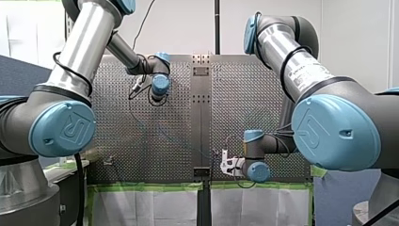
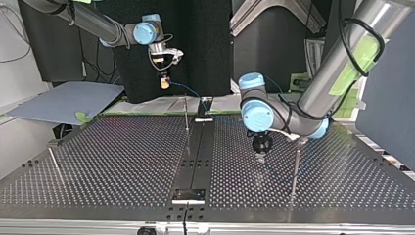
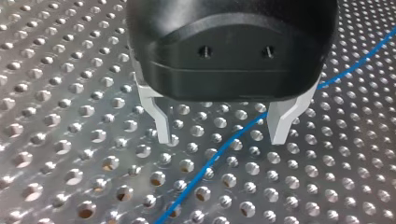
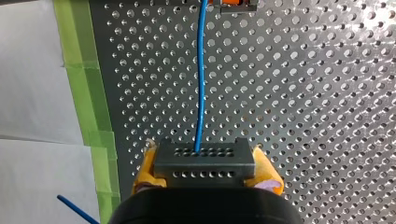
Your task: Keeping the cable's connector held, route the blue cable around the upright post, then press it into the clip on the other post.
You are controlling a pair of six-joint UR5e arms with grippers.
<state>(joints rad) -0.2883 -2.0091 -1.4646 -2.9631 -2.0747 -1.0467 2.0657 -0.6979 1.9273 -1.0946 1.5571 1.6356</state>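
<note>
My right gripper (image 4: 205,169) is shut with its yellow pads (image 4: 147,163) on the cable's black connector block (image 4: 204,156). The blue cable (image 4: 201,79) runs straight ahead from it over the perforated table. In the top view that gripper (image 2: 165,84) hangs high above the table's far edge, and the cable (image 2: 192,92) droops away from it. My left gripper (image 3: 222,135) is open and low over the table, with the blue cable (image 3: 233,137) lying between its pale fingers (image 3: 162,126). A thin upright post (image 2: 186,115) stands near the middle, and another post (image 2: 296,169) stands beside my left gripper (image 2: 259,151).
A third thin post (image 2: 55,164) stands at the top view's left. A dark centre rail (image 2: 195,152) splits the perforated table (image 2: 122,161). Green tape (image 4: 88,88) and white sheeting border the table's edge behind my right gripper. An orange part (image 4: 233,4) lies ahead on the cable's line.
</note>
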